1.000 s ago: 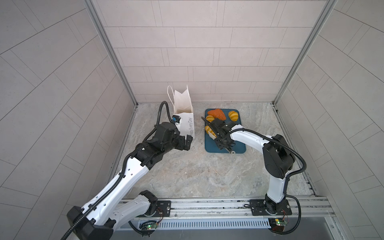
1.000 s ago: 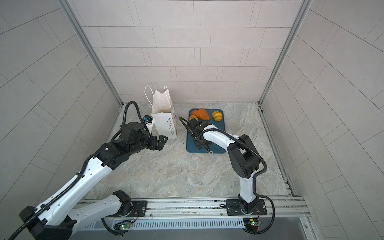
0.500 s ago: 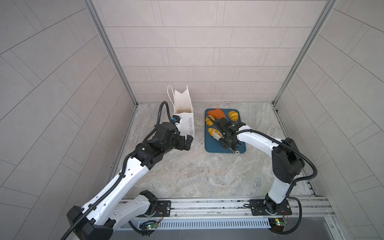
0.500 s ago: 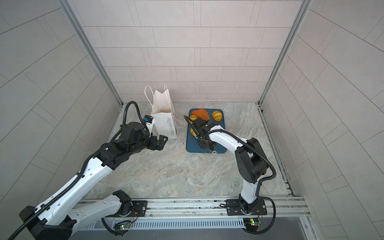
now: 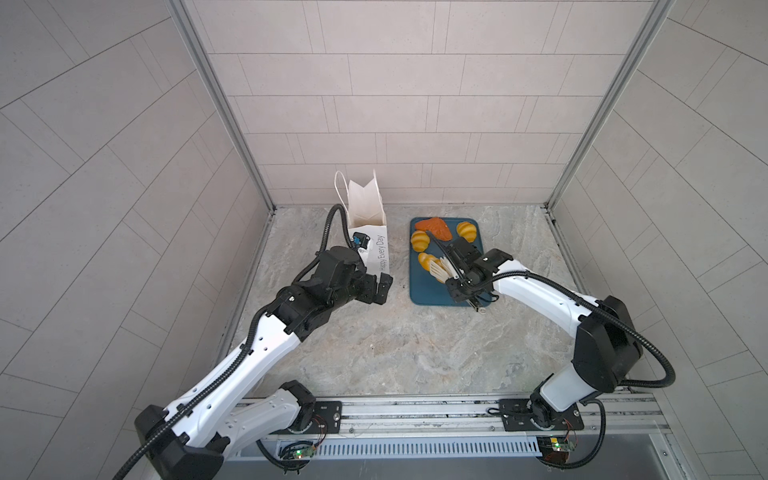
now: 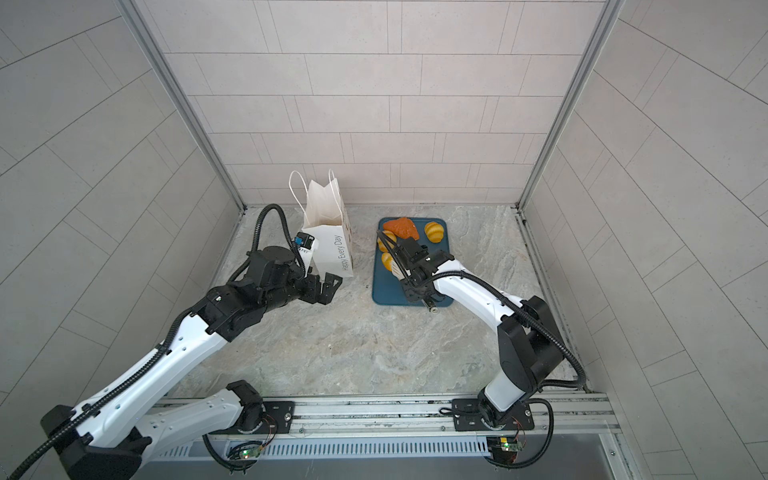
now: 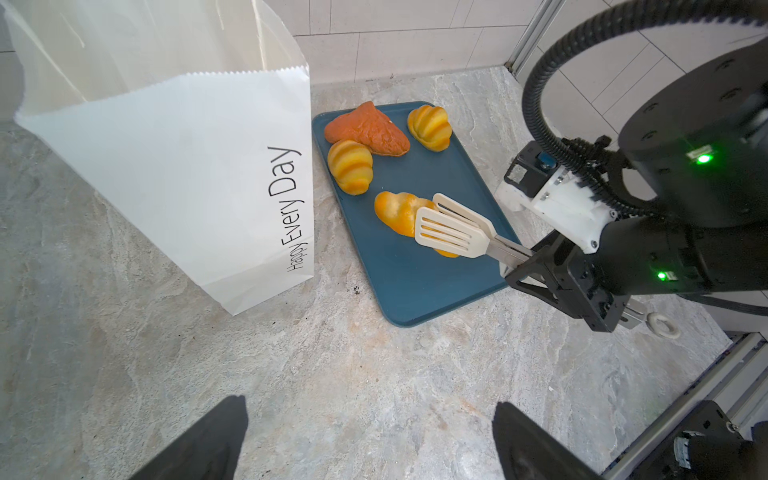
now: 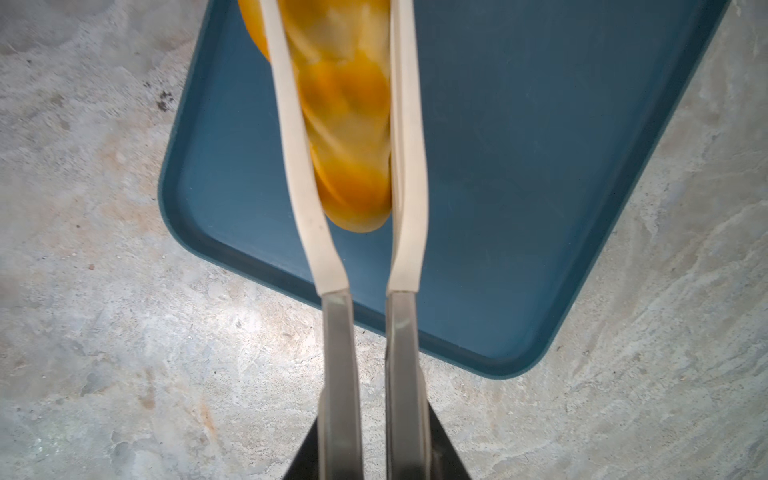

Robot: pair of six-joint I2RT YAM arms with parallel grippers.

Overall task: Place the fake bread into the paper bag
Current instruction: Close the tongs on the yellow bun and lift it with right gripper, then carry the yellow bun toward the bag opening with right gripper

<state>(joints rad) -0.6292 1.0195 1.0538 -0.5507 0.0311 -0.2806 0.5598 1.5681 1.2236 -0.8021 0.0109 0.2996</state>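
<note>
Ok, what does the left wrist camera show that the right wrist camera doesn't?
Only left wrist: the bag, the orange triangle, two striped rolls and the right arm. Only right wrist: a close look along the tongs, one arm either side of the long roll. Both: tongs, long roll, tray, table, and the right claw shut on the tongs.

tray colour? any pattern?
The tray is dark teal, plain, with no pattern. It shows best in the left wrist view.

I am reading one line only: dark "Happy Every Day", running up one side edge of the white paper bag.
</note>
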